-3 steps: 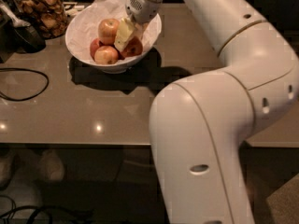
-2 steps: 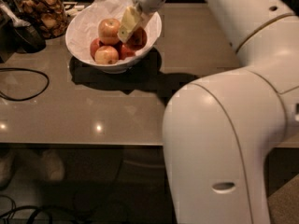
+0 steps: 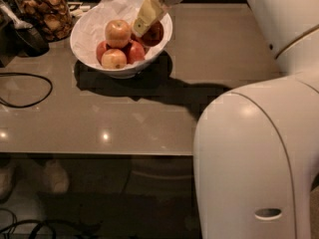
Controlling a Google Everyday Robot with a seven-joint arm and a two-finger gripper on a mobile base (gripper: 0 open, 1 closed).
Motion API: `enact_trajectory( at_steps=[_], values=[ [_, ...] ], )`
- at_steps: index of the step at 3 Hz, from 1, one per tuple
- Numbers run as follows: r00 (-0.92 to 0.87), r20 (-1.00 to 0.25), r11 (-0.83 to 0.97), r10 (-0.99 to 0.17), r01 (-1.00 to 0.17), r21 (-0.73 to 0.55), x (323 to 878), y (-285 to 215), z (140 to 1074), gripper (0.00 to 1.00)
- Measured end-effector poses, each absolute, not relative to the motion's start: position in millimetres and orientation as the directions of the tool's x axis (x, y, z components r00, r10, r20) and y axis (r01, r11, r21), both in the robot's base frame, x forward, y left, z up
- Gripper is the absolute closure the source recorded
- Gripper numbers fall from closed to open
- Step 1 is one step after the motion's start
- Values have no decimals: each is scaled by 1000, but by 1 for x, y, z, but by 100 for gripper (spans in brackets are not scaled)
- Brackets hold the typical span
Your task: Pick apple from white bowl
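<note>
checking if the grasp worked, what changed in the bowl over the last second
The gripper, at the right rim of the white bowl, moved up and right, and the dark red apple went with it, so it seems held. The bowl, the other apples and the jar stayed put.

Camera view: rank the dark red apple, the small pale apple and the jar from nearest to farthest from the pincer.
The pincer is in the bowl's right side.
1. dark red apple, right beside it.
2. small pale apple, bowl's front left.
3. jar, far left, outside.
</note>
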State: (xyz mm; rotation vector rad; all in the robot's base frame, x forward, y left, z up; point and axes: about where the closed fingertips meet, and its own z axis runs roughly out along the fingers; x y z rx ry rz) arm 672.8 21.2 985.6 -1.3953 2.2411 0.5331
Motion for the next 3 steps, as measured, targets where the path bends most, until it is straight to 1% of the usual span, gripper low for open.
enact_trajectory(
  at_steps=[2, 3],
  values=[
    [-177, -675, 180, -717, -981, 66, 634, 40, 1041, 100],
    [-104, -706, 111, -701, -993, 37, 617, 45, 1064, 100]
  ],
)
